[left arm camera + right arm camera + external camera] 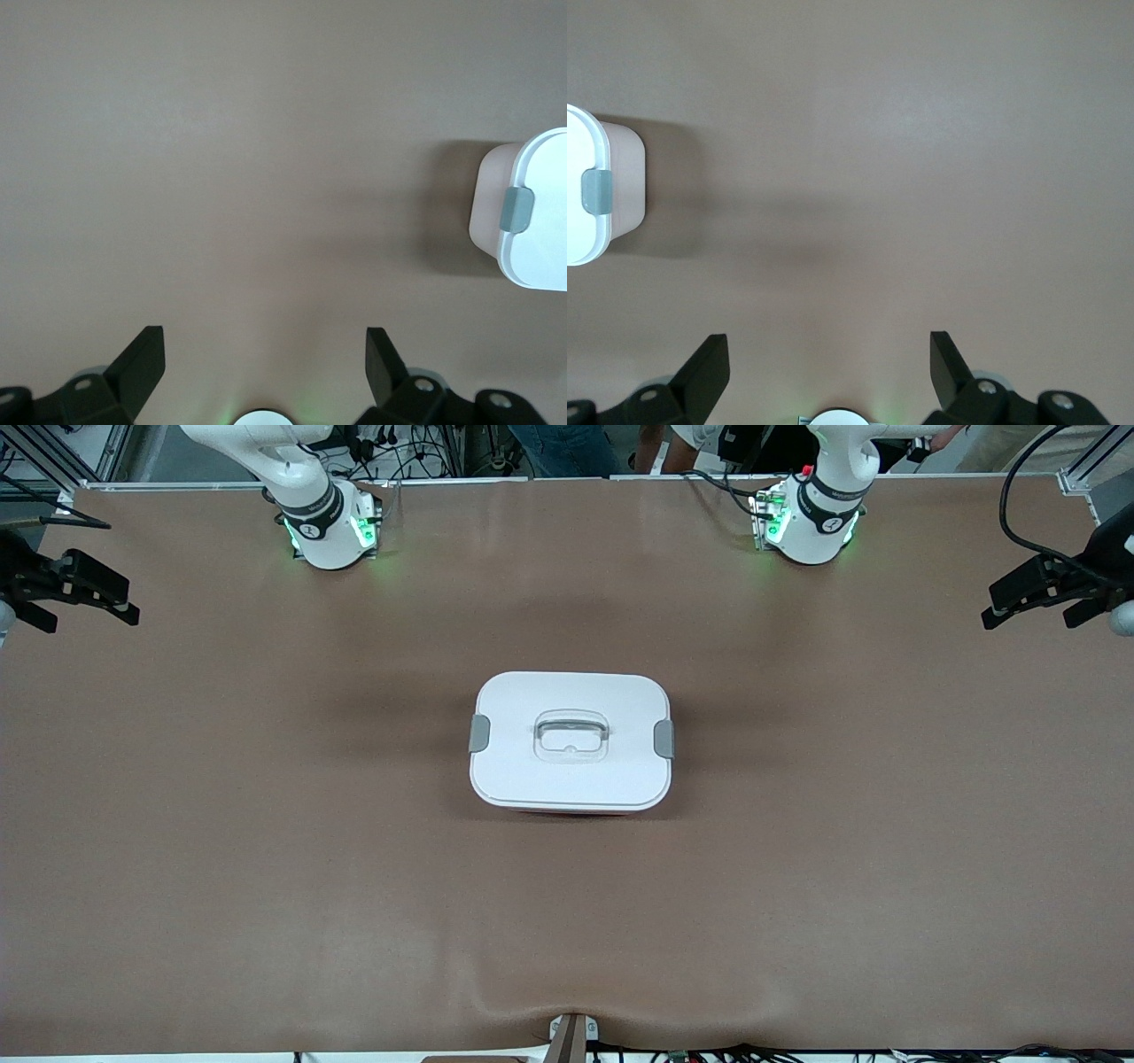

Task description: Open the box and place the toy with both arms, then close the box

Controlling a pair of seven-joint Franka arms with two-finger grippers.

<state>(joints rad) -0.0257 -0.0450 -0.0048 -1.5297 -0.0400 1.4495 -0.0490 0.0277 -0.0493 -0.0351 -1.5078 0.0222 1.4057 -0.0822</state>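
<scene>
Sitting closed at the middle of the brown table (266, 886), the box (570, 741) has its white lid (570, 691) seated, the clear handle (571, 735) recessed at the lid's centre, and a grey clip at each short end: one toward the right arm's end (479, 732), one toward the left arm's end (664, 739). Both clips appear latched. The left gripper (1032, 598) hangs over the table edge at its own end, fingers spread wide and holding nothing; the right gripper (89, 598) does likewise at its end, fingers equally parted and empty. Both are well apart from the box. The toy is not visible in any view, so its position cannot be stated. Risks noted: the tub is light and rests loose on the table, so one arm prying a clip alone would likely slide or tip it; uneven release of the two clips could jam the lid; lifting by the handle while a clip holds would raise the whole box.
</scene>
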